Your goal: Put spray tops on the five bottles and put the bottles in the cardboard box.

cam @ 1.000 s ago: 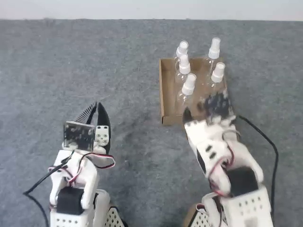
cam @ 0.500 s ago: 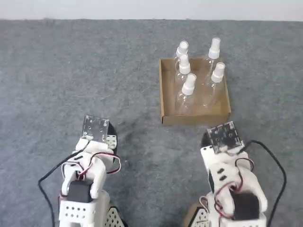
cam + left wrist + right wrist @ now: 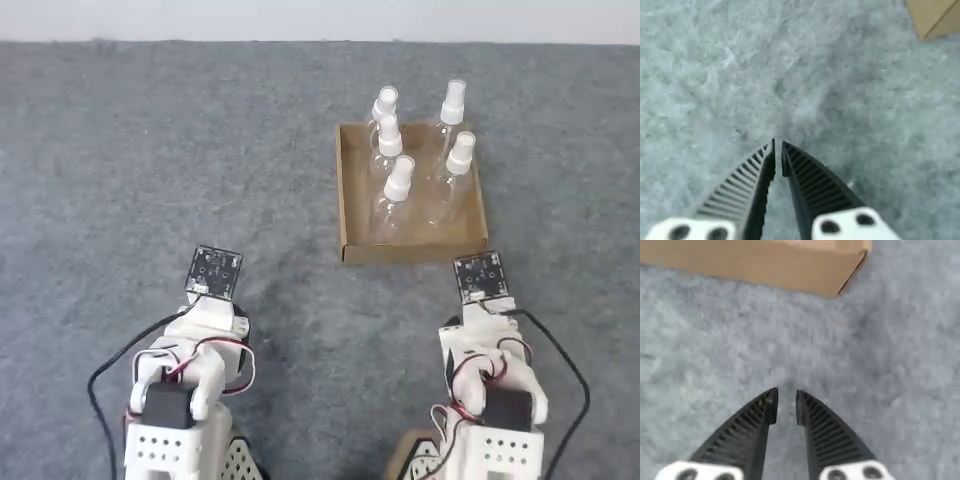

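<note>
The cardboard box [image 3: 346, 190] sits on the grey carpet at the back right. Five clear bottles stand upright inside it, each with a white spray top, such as the front one [image 3: 399, 180] and the rear right one [image 3: 454, 100]. My left gripper [image 3: 778, 146] hangs over bare carpet, shut and holding nothing, with a box corner [image 3: 935, 17] far off. My right gripper [image 3: 786, 396] is also shut and holds nothing. It sits just short of the box's near wall [image 3: 755, 265]. In the high view both arms are folded back, the left arm [image 3: 200, 340] and the right arm [image 3: 490, 350].
Grey carpet [image 3: 150, 150] covers the whole table, with wide free room to the left of the box. A pale wall strip [image 3: 300, 20] runs along the far edge. Cables trail from both arm bases at the near edge.
Both arms have drawn back toward the near edge. The right gripper has withdrawn from the box's front wall, and the left arm has folded down. The bottles have not moved.
</note>
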